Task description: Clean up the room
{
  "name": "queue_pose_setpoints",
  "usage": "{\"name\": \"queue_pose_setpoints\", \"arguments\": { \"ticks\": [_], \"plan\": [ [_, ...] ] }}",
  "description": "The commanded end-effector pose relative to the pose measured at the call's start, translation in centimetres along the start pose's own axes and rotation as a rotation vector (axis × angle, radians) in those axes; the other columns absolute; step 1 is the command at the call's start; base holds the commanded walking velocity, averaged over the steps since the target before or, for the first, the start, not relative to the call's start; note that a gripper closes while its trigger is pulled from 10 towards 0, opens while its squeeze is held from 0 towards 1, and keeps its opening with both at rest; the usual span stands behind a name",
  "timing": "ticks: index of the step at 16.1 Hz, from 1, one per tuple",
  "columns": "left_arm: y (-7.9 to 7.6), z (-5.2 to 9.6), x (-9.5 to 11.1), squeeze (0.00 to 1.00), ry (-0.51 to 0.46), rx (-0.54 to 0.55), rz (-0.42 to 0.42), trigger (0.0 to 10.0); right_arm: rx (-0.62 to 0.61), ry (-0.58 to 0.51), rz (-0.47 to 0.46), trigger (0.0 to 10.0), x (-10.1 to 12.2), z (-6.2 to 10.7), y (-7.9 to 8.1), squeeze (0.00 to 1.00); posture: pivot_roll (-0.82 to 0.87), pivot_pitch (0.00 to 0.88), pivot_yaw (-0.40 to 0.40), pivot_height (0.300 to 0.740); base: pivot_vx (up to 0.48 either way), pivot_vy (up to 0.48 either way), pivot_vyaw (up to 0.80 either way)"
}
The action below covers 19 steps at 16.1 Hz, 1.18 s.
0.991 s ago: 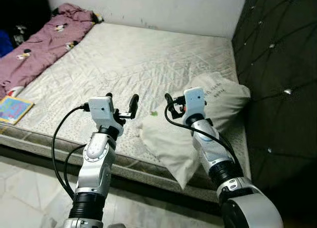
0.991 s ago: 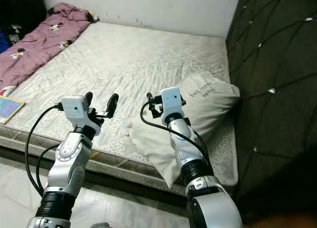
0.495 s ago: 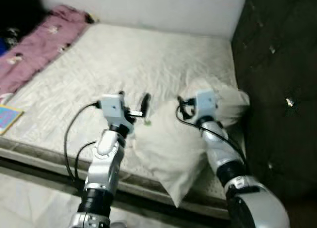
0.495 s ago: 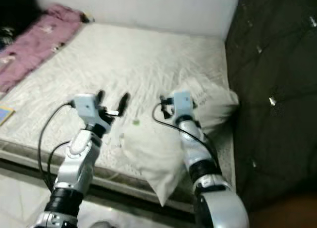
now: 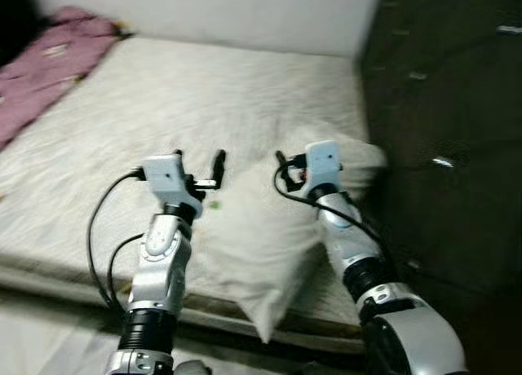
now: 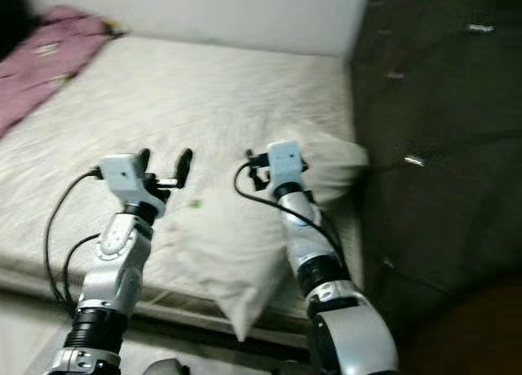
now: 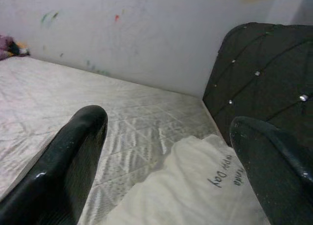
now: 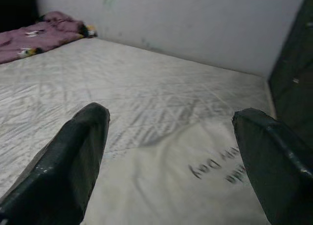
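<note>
A cream pillow (image 5: 269,244) with dark printed lettering lies on the near right part of the bare white mattress (image 5: 163,98), one corner hanging over the front edge. My left gripper (image 5: 198,165) is held open above the pillow's left edge, nothing between its fingers. My right gripper (image 5: 295,165) hovers open over the pillow's far half, also holding nothing. The left wrist view looks past the left gripper (image 7: 168,122) at the pillow (image 7: 186,191). The right wrist view looks past the right gripper (image 8: 171,115) at the pillow (image 8: 195,186). The eye views are blurred.
A pink blanket (image 5: 49,53) is bunched at the mattress's far left corner. A dark tufted headboard (image 5: 440,106) rises along the right side and a white wall (image 5: 212,12) stands behind. A small green speck (image 5: 214,204) lies on the pillow near its left edge.
The camera has swung right and moved closer, so the book at the left has slid out of view. Both arms keep the same raised pose, fingers still open.
</note>
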<state>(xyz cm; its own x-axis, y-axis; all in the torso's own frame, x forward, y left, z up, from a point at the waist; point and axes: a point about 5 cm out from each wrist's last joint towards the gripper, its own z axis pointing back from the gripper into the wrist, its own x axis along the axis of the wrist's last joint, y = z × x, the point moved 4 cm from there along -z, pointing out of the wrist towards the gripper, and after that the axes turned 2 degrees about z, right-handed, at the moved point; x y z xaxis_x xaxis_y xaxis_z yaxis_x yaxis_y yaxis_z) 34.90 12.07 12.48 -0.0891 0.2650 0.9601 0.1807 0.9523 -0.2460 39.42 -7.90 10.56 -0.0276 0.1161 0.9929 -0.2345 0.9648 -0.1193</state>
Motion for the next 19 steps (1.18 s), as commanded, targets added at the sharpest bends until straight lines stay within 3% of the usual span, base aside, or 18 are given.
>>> {"name": "queue_pose_setpoints", "arguments": {
  "ticks": [1, 4, 13, 19],
  "plan": [
    [0.1, -0.2, -0.1, 0.00, 0.008, 0.004, -0.006, 10.0, -0.006, 0.001, 0.001, 10.0, 0.1, -0.1, -0.1, 0.00, 0.07, 0.000, -0.006, 0.740, 0.000, 0.000, -0.80],
    [0.1, -0.2, -0.1, 0.00, 0.011, 0.000, -0.008, 10.0, -0.005, -0.001, 0.004, 10.0, 0.1, -0.1, -0.1, 0.00, 0.07, 0.000, -0.006, 0.740, 0.000, 0.000, -0.48],
    [-0.1, -0.4, 0.0, 0.00, 0.002, -0.014, -0.002, 10.0, -0.007, -0.002, 0.000, 10.0, 0.2, -0.2, -0.1, 0.00, 0.07, 0.000, -0.004, 0.740, 0.000, 0.456, 0.00],
    [1.2, -0.3, -0.2, 0.00, 0.005, 0.044, 0.009, 10.0, -0.014, 0.002, -0.003, 10.0, 0.1, -0.3, -0.2, 0.00, 0.07, 0.000, -0.003, 0.740, 0.000, 0.000, 0.00]
  ]
}}
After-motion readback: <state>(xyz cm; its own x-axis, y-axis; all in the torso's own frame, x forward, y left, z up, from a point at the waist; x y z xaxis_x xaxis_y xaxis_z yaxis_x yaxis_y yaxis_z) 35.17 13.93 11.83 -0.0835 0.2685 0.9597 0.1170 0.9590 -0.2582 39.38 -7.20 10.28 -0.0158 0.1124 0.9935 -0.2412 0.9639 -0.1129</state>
